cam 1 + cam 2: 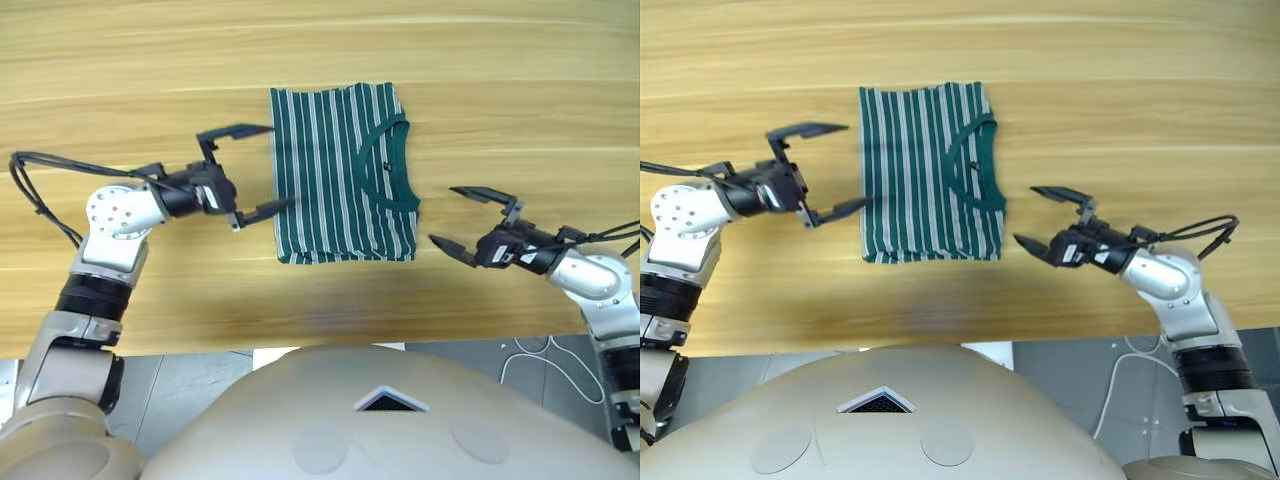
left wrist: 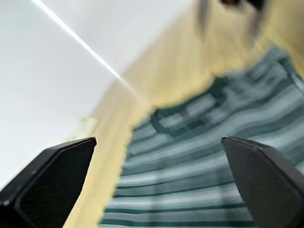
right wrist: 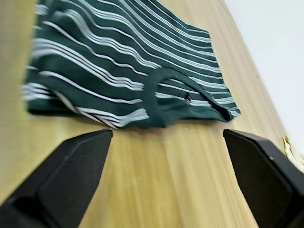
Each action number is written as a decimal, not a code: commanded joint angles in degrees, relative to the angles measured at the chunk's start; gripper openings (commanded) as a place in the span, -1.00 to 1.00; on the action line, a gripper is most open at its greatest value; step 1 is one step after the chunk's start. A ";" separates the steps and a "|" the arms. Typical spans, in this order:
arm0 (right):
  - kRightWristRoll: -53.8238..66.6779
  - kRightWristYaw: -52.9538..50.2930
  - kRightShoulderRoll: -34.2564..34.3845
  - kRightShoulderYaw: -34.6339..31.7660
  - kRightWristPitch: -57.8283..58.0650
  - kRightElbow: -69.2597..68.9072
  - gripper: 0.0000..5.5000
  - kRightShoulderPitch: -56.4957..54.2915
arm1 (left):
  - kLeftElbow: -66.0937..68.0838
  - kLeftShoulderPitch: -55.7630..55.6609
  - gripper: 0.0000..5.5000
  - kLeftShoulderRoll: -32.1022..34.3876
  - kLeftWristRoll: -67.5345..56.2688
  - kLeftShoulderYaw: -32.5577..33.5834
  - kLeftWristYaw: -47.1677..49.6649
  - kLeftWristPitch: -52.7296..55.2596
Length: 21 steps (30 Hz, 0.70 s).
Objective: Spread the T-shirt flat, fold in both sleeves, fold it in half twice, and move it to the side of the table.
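A pale wooden table point(image 1: 500, 60) with long grain lines running left to right fills the scene; its surface is smooth and faintly glossy. Beyond its near edge lies grey floor point(image 1: 200, 385).

On the left, the left gripper point(image 1: 855, 165) sits just beside the T-shirt's left edge, its two black fingers point(image 2: 52, 180) spread wide and grasping nothing. The inner faces of the fingers carry a fine mesh texture. The tip of the nearer finger reaches the cloth's left border; whether it touches cannot be told.

The T-shirt point(image 1: 335, 175) lies at the middle of the table, folded into a flat, soft-edged rectangle. It is dark green knit with thin white stripes. Its long axis runs near to far, and the stripes follow the same line. The plain green ribbed neckline point(image 1: 385, 165) curves in a U that opens toward the right edge.

To the right and slightly nearer, the right gripper point(image 1: 442, 214) is apart from the shirt, pointing left toward its near right corner, fingers point(image 3: 71, 166) splayed and empty.
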 commanded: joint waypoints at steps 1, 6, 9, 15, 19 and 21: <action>1.78 3.20 -2.40 0.64 -1.78 -3.90 0.57 2.16 | -7.88 4.07 0.79 2.91 -7.34 -0.41 -8.69 4.27; -0.27 7.47 -5.28 2.66 -1.81 -6.77 0.57 3.80 | -10.36 13.47 0.79 10.74 1.28 -4.25 -18.64 2.84; -3.33 8.04 -5.01 4.04 -0.55 -7.10 0.57 3.01 | -11.96 15.28 0.95 11.07 4.57 -4.12 -18.46 2.68; -13.26 4.65 -2.77 5.48 3.61 -5.96 0.57 0.08 | -6.17 11.32 0.96 7.58 19.51 -3.09 -10.30 2.78; -16.84 3.52 -1.62 7.62 4.50 -5.83 0.57 -1.16 | -4.31 9.43 0.96 5.76 25.15 -4.05 -6.03 1.14; -18.02 3.21 -1.28 8.66 4.95 -5.40 0.57 -1.82 | -3.66 8.65 0.96 5.31 25.90 -4.62 -5.20 0.29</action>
